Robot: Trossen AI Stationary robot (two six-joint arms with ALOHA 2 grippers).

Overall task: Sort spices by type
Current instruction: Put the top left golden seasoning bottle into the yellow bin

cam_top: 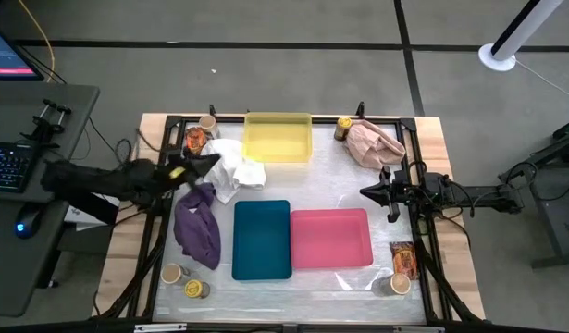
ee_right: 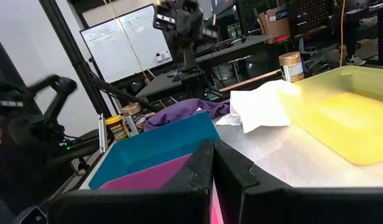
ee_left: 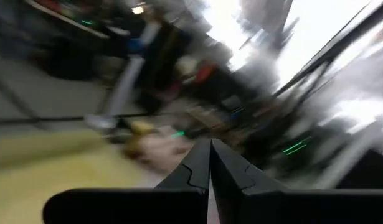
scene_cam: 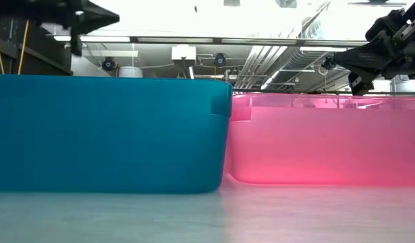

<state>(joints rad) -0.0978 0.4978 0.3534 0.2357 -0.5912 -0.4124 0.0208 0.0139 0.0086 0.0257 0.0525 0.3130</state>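
Nothing sorted yet: yellow rectangular plastic tray [cam_top: 278,137], teal rectangular tray [cam_top: 262,239] and pink rectangular tray [cam_top: 331,238] all look empty.

Spices sit at the bench corners:
- Far left: tan-lidded round jar [cam_top: 207,122] next to an orange-red foil packet [cam_top: 194,141].
- Far right: yellow-lidded jar [cam_top: 343,127], touching the pink cloth [cam_top: 374,144].
- Near left: tan-lidded jar [cam_top: 172,274] and yellow-lidded jar [cam_top: 194,289].
- Near right: second foil packet [cam_top: 403,259] and a tan-lidded jar [cam_top: 398,284].

Left end effector [cam_top: 208,161] hovers over the white crumpled cloth [cam_top: 233,170], fingers together, holding nothing. Right end effector [cam_top: 368,191] waits beside the pink tray, fingers also together.

Risks:
- Left could snag the white cloth or the purple cloth [cam_top: 198,228] when dropping toward the packet.
- The flat foil may slip from a pinch.
- The far-right jar could tip against its cloth.
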